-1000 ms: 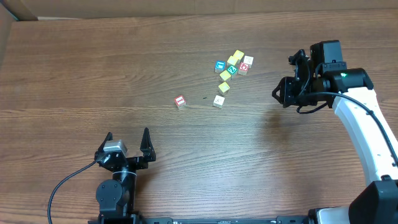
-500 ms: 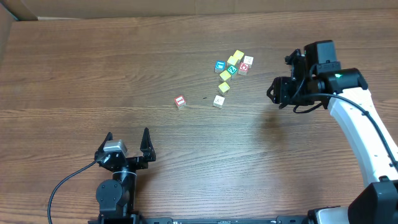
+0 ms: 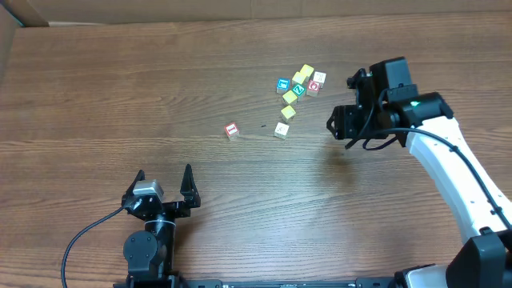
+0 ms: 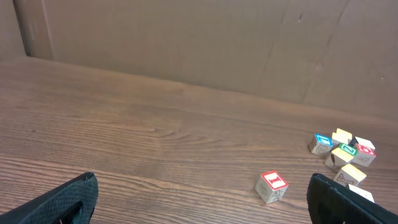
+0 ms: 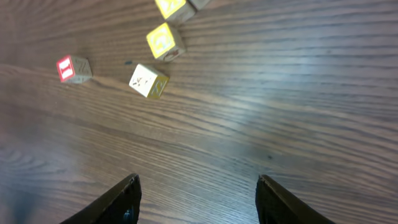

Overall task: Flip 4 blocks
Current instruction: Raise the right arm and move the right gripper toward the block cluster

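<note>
Overhead, we found a lone red-topped block [image 3: 231,130] and a pale block [image 3: 281,130] lying apart on the open table [image 3: 96,96]. A white-topped block [image 3: 319,78] and a red-marked block [image 3: 314,86] touched at the right edge of a tight cluster with the yellow cubes [image 3: 290,98], a blue-faced cube [image 3: 282,85] and a green-faced cube [image 3: 298,90]. Their printed marks were too small for us to read. The right gripper [image 5: 199,186] hung to the right of the pale block, well apart from it. From above its fingers were hidden under the wrist, but the right wrist view showed the two tips, cut off at the bottom edge, spread wide with only bare wood between them. That view cropped the cluster to two yellow cubes at its top edge. The left gripper [image 3: 164,178] sat near the table's front edge, fingers fully spread and holding nothing. In the left wrist view one cube at the far right was partly hidden behind a fingertip, and we could not tell which.
</note>
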Motion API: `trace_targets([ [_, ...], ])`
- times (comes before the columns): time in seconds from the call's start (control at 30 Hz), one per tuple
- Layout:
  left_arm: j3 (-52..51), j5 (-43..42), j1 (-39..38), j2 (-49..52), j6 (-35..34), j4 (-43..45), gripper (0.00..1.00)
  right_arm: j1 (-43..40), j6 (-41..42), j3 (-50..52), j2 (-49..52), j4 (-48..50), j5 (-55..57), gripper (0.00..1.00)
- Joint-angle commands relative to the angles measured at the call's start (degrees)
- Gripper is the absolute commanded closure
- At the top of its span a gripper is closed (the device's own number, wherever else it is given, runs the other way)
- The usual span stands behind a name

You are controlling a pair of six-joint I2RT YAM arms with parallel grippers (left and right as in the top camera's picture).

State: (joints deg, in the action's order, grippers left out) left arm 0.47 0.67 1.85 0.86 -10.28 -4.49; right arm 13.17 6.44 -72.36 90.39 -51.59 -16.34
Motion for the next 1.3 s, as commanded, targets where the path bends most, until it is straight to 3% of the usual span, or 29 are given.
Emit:
trace_targets([
  [0.0, -0.20, -0.68, -0.39, -0.52, 1.09, 0.04, 0.00, 1.20, 0.26, 0.79, 0.09, 1.25, 0.26, 0.40],
  [0.4, -0.20, -0.68, -0.39, -0.52, 1.09, 0.04, 0.00, 2.64, 0.24, 0.98, 0.09, 2.62, 3.76, 0.39],
  [0.57, -0.20, -0.68, -0.39, -0.52, 1.09, 0.04, 0.00, 2.64, 0.24, 2.29, 0.09, 5.07, 3.89, 0.30],
  [0.9, -0.20, -0.68, -0.39, -0.52, 1.09, 0.04, 0.00, 2.64, 0.31, 7.72, 0.13, 13.11, 3.87, 0.29],
  [1.1, -0.20, -0.68, -0.39, -0.52, 1.09, 0.04, 0.00, 2.64, 7.67, 10.86, 0.17, 15.30, 3.93, 0.32],
  [1.27, -0.20, -0.68, -0.39, -0.52, 1.09, 0.04, 0.00, 3.13, 10.56, 4.63, 0.28, 10.01, 5.49, 0.32],
])
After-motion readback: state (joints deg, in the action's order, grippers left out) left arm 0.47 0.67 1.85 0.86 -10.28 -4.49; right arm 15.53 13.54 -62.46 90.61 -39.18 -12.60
